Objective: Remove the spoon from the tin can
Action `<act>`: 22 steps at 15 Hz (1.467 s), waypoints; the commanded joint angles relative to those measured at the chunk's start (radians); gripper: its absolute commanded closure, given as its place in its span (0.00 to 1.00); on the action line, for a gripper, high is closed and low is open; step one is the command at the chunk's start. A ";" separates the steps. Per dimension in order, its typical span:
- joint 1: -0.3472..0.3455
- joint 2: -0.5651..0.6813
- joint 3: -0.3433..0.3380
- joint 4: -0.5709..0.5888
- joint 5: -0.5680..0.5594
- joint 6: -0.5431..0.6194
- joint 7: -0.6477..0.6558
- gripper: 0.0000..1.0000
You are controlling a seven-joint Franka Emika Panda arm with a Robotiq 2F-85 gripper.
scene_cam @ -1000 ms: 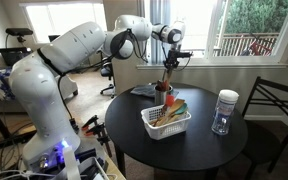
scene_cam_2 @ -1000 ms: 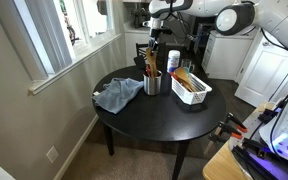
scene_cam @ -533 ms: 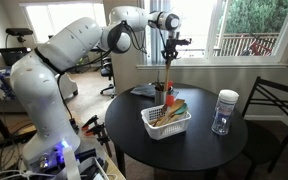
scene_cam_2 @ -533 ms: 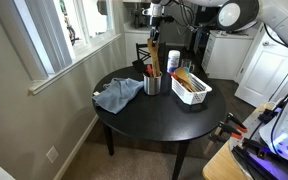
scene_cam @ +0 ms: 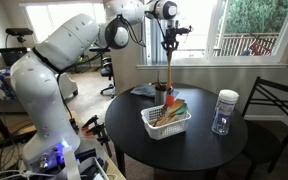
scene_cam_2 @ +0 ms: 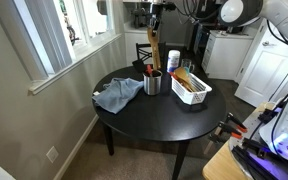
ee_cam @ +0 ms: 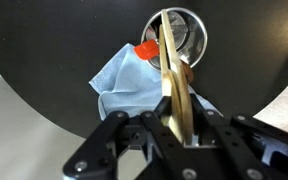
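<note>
My gripper is high above the table and shut on the upper ends of the pale wooden spoon and a second wooden utensil. The spoon hangs straight down over the tin can; its lower end is about level with the can's rim. Both exterior views show this: the gripper, the spoon and the can. In the wrist view the spoon runs from my jaws down to the can's open mouth. A red-orange item sits at the can's side.
A blue cloth lies next to the can on the round black table. A white slotted basket with utensils stands beside the can. A clear jar with a white lid stands apart. A dark chair is near the table.
My gripper has risen straight up with the spoon, drawing most of the spoon out of the can. The can, basket and cloth have not moved.
</note>
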 commanded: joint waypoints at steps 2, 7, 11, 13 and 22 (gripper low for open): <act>-0.003 -0.028 -0.023 -0.003 0.002 -0.073 0.120 0.91; -0.024 -0.016 -0.012 -0.004 0.033 -0.191 0.224 0.90; -0.044 -0.002 -0.012 -0.007 0.046 -0.276 0.266 0.90; -0.050 0.004 -0.015 -0.009 0.040 -0.314 0.261 0.90; -0.027 0.045 -0.063 -0.004 -0.070 -0.494 0.146 0.90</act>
